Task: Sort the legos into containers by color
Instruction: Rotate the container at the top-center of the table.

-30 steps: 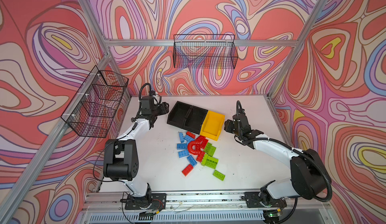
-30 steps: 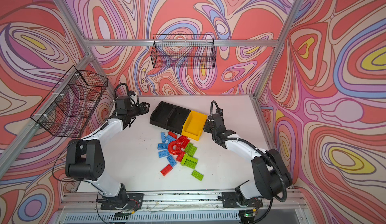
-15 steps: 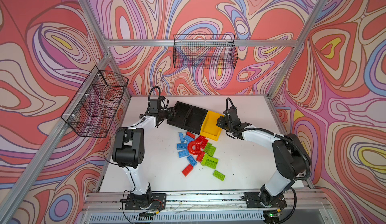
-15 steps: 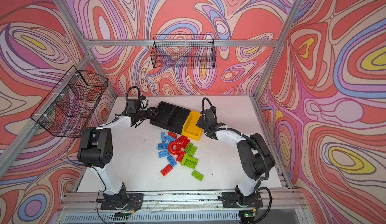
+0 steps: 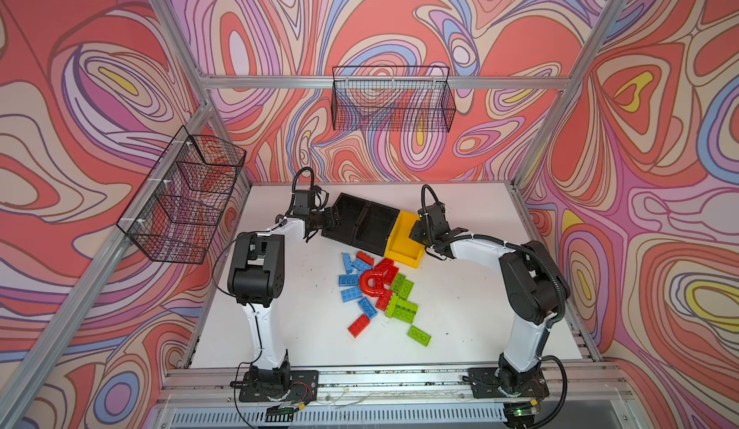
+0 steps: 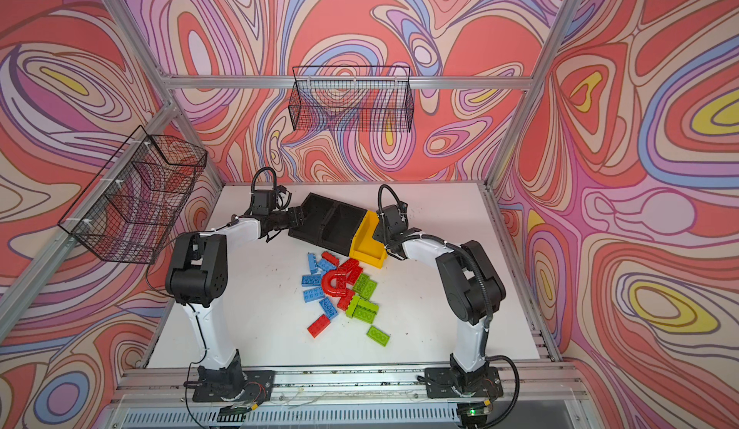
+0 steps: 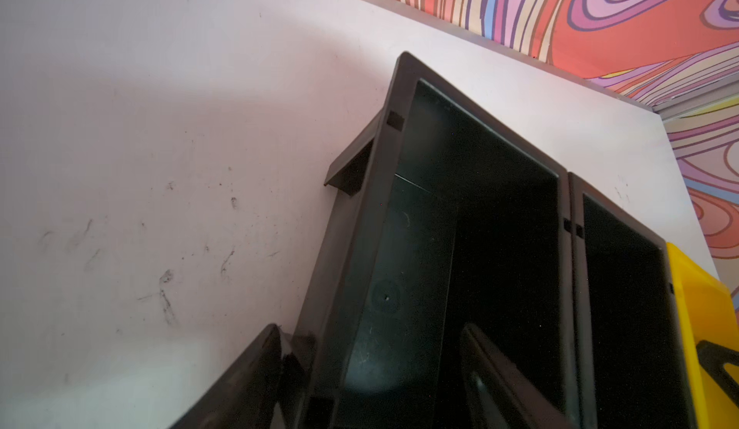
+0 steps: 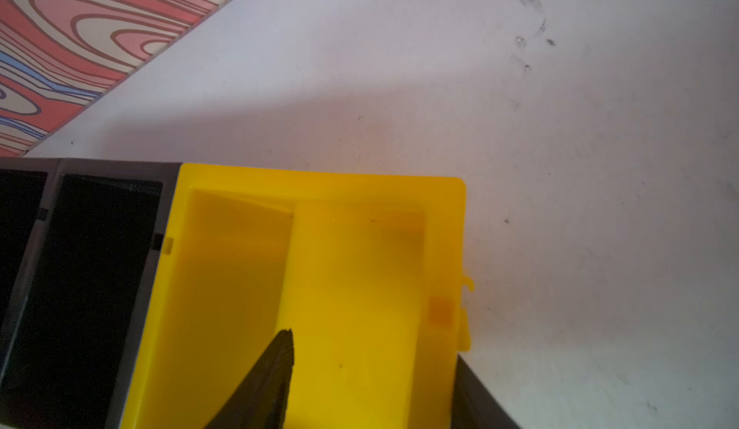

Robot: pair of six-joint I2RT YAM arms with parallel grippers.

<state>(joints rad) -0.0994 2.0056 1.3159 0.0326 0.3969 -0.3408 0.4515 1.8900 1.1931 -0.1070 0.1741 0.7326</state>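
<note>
Closing unevenly is the main hazard: left tool (image 5: 335, 219) and right tool (image 5: 416, 231) each stand spread astride an end wall of the three joined bins (image 5: 404, 255) at the rear of the desk (image 5: 280, 327), apparently not yet pinching, so the row could skew into the unsorted bricks (image 5: 376, 287) nearby.

Blue, red, green legos (image 5: 366, 287) piled loose, empty joined containers (image 5: 363, 226) beside

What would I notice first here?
Swirly pink walls all around. On the white table lies a heap of red, blue and green bricks, in front of a row of two black bins and one yellow bin. The left arm reaches the black end, the right arm the yellow.
</note>
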